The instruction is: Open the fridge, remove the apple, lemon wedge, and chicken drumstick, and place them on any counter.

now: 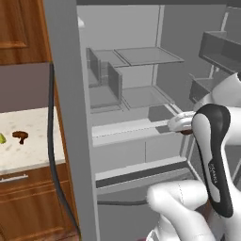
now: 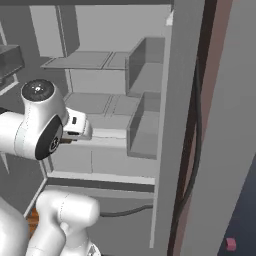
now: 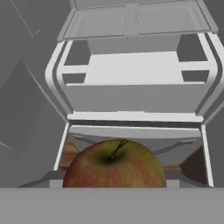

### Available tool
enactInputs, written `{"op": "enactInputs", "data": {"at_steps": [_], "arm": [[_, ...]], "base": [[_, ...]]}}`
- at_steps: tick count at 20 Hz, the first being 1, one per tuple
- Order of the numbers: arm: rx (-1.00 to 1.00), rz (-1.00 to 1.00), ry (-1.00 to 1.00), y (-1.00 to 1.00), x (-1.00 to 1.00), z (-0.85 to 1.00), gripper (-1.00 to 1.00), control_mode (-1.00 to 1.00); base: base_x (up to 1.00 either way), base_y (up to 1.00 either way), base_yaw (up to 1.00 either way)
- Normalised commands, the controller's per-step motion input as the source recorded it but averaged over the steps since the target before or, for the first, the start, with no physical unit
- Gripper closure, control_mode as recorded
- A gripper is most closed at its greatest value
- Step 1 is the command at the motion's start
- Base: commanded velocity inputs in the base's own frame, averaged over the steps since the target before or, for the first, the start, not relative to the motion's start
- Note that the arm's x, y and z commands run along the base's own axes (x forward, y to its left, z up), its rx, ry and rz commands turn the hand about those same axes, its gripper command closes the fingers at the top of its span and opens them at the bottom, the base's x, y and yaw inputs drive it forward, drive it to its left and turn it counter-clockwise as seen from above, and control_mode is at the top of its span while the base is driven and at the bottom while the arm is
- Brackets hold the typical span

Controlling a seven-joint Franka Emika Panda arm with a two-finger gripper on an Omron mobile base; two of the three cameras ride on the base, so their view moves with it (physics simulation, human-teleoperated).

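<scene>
The fridge (image 1: 136, 96) stands open, its grey shelves bare. My gripper (image 1: 186, 131) hovers in front of the lower shelf, at the fridge's mouth, shut on the apple (image 3: 114, 167). That apple, reddish with a green top and a stem, looms large at the bottom of the hand view and the fingertips show on either side of it. In the right base view the gripper (image 2: 68, 140) sits just behind my elbow, before the fridge (image 2: 100, 107). The chicken drumstick (image 1: 20, 136) and the lemon wedge (image 1: 2, 138) lie on the counter (image 1: 35, 124) at the far left.
The open left fridge door (image 1: 70, 122) with its dark handle (image 1: 51, 141) stands between the fridge and the counter. Door bins (image 1: 221, 49) hang on the right door. Brown cabinets (image 1: 28, 197) lie below the counter. My own elbow (image 1: 214, 155) fills the lower right.
</scene>
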Motion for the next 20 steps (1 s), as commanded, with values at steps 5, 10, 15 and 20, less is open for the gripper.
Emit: {"op": "enactInputs", "data": {"at_steps": [5,10,15,20], "arm": [[0.00,0.00,0.00,0.00,0.00,0.00,1.00,1.00],[0.00,0.00,0.00,0.00,0.00,0.00,1.00,1.00],[0.00,0.00,0.00,0.00,0.00,0.00,1.00,1.00],[0.00,0.00,0.00,0.00,0.00,0.00,1.00,1.00]], "base": [[-1.00,0.00,0.05],[-1.00,0.24,0.04],[-0.75,0.36,0.05],[-0.05,0.98,0.01]]}}
